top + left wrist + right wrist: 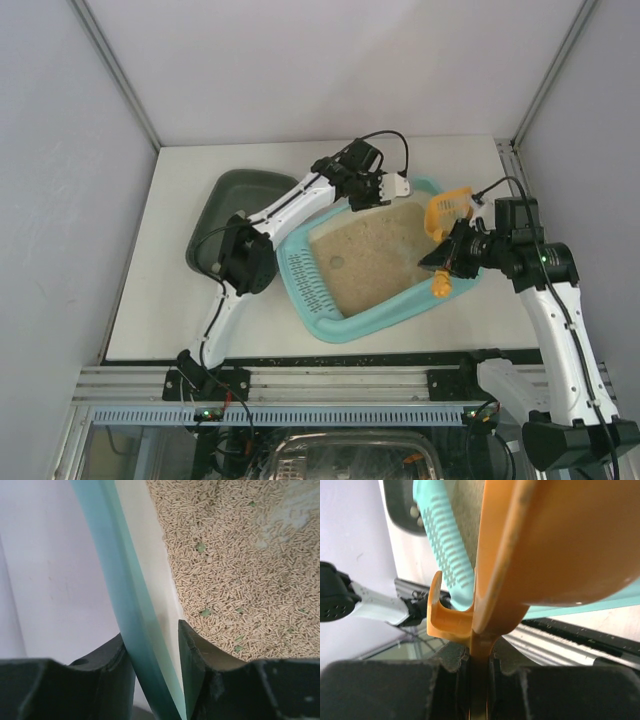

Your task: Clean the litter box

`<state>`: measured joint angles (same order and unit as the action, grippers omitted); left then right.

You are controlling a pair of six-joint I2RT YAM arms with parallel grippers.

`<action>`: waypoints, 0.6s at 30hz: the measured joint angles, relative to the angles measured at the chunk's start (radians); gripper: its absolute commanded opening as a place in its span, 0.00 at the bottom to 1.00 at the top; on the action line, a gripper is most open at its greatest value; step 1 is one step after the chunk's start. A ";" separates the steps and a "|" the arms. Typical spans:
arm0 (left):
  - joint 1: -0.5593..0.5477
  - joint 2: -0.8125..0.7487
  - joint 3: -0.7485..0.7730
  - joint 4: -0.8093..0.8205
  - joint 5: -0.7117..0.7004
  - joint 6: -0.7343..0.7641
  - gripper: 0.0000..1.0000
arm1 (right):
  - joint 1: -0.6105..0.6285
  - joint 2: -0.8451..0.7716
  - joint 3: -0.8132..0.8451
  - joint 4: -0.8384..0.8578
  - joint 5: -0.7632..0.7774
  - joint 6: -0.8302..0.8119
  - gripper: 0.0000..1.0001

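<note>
Rim of litter box (125, 605) — pinched in left jaws | orange scoop (560, 540) handle — clamped in right jaws

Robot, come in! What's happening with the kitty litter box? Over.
Left tool clamped on litter box rim. Right tool shut on scoop, at the box's right end, out of the litter. Green bits in litter. Nothing in the way.

Blurred orange scoop (560, 540), cut off at top, hides most of the litter box (445, 545).
</note>
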<state>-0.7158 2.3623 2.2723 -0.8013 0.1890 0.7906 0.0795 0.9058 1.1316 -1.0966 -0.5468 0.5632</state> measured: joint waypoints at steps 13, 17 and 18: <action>-0.040 0.038 0.001 0.168 0.052 0.246 0.36 | -0.001 0.119 -0.053 -0.049 -0.243 -0.031 0.00; -0.059 0.048 0.001 0.264 0.079 0.274 0.98 | -0.002 0.117 -0.072 -0.050 -0.280 -0.026 0.00; -0.065 0.048 0.001 0.295 0.082 0.275 1.00 | -0.003 0.116 -0.074 -0.051 -0.286 -0.026 0.00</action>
<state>-0.7807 2.4107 2.2734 -0.5060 0.2710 1.0653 0.0769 1.0218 1.0580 -1.1477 -0.8330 0.5377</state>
